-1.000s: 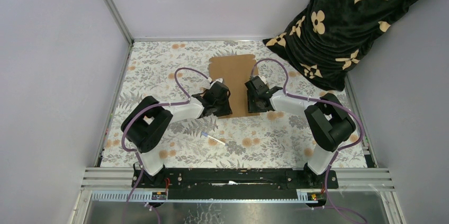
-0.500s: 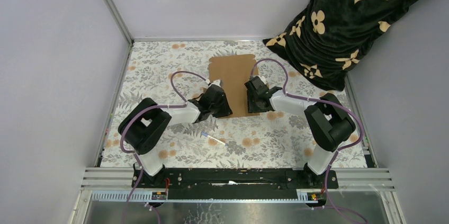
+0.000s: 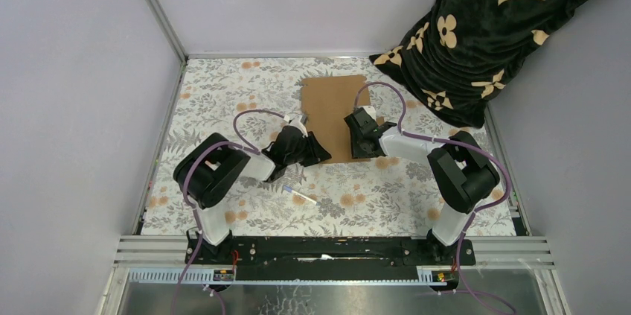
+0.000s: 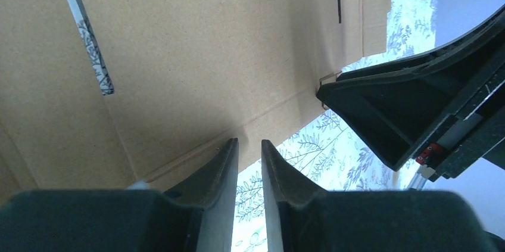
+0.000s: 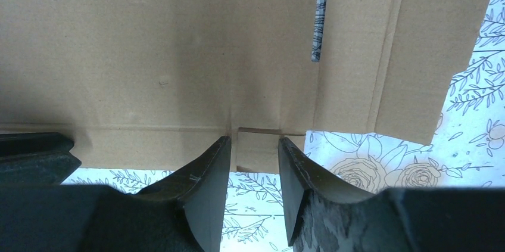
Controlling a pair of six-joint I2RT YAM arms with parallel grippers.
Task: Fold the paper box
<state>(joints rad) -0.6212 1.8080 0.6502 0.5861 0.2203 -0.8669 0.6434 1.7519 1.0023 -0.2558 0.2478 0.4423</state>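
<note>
The paper box (image 3: 333, 103) is a flat brown die-cut sheet lying on the floral tablecloth (image 3: 223, 99) toward the far middle, with both arms' tips at its near edge. Right now the left gripper (image 4: 248, 143) has its jaws a sliver apart with nothing between them, tips at the creased edge strip, and the right gripper (image 5: 254, 140) is a bit wider, straddling a little tab without clearly squeezing it. I'd slip a finger under that strip and roll it up along the crease while the other arm pins the sheet so it doesn't skate.
</note>
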